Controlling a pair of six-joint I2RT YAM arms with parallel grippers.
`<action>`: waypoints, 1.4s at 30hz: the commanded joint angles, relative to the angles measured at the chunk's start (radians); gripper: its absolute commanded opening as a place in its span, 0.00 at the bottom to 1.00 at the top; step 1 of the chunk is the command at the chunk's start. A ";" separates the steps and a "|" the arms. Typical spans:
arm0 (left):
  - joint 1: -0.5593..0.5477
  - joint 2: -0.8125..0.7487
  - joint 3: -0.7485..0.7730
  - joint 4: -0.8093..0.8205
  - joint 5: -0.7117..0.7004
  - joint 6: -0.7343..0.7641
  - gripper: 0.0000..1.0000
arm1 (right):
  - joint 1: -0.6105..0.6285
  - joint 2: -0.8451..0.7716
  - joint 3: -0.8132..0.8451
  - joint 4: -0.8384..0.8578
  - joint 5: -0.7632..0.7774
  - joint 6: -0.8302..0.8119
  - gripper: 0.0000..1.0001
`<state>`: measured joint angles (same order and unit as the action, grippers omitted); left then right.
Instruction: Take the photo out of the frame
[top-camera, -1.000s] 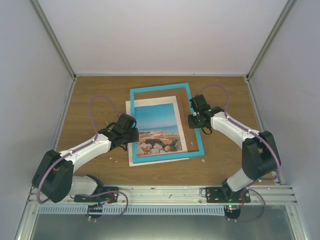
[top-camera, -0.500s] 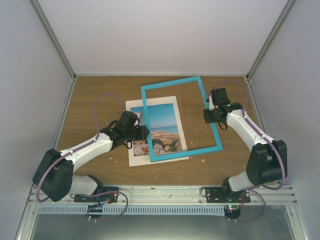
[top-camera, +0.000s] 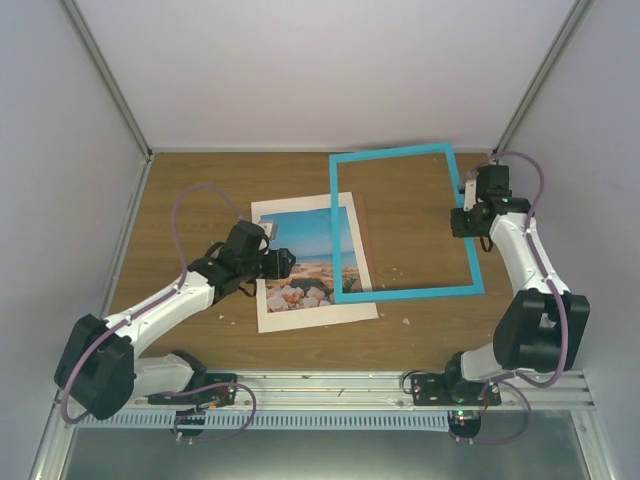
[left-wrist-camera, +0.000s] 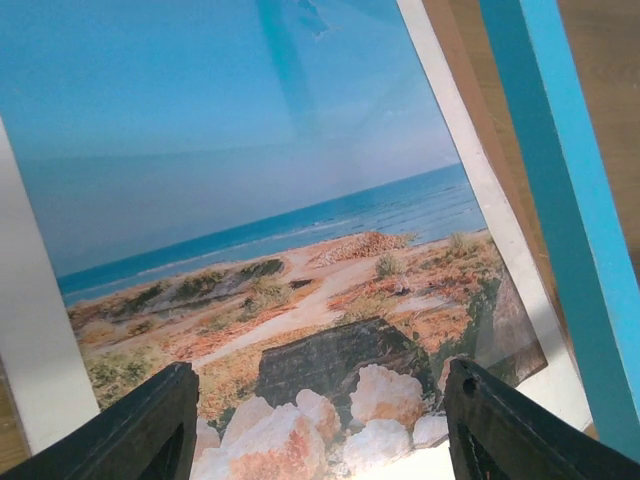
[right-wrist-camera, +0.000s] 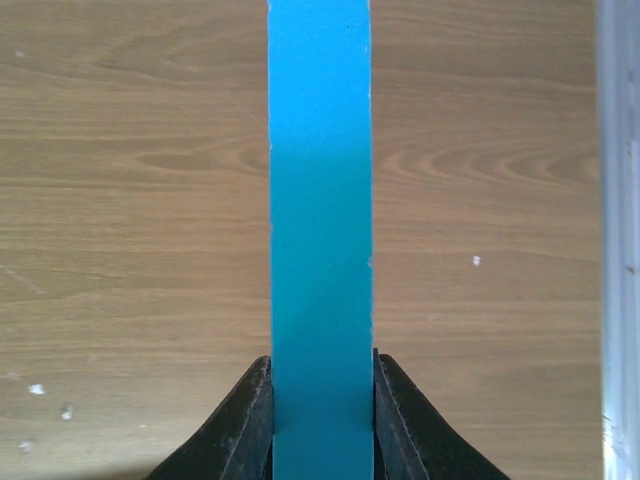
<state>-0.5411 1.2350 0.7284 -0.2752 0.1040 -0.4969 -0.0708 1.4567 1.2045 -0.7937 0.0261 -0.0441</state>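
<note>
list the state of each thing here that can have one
frame: empty, right rail gripped, lower left corner over the photo
photo: out of the frame, flat on the white board
white board: lying flat under the photo
left pincer: open above the photo
right pincer: shut on the frame

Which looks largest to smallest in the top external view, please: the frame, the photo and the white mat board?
1. frame, judged by its outline; it may be raised nearer the camera, which would flatter it.
2. white mat board.
3. photo, partly crossed by the frame's left bar.
</note>
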 joint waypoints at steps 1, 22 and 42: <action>0.016 -0.058 -0.033 0.012 -0.020 0.038 0.69 | -0.047 0.022 0.055 0.020 0.017 -0.047 0.00; 0.049 -0.133 -0.103 0.011 0.003 0.077 0.77 | -0.327 0.338 0.195 0.203 -0.089 -0.405 0.01; 0.067 -0.052 -0.099 0.016 -0.037 0.057 0.81 | -0.426 0.641 0.212 0.314 -0.130 -0.327 0.31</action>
<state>-0.4854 1.1786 0.6353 -0.3008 0.0902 -0.4358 -0.4896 2.0487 1.3830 -0.5060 -0.1410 -0.4076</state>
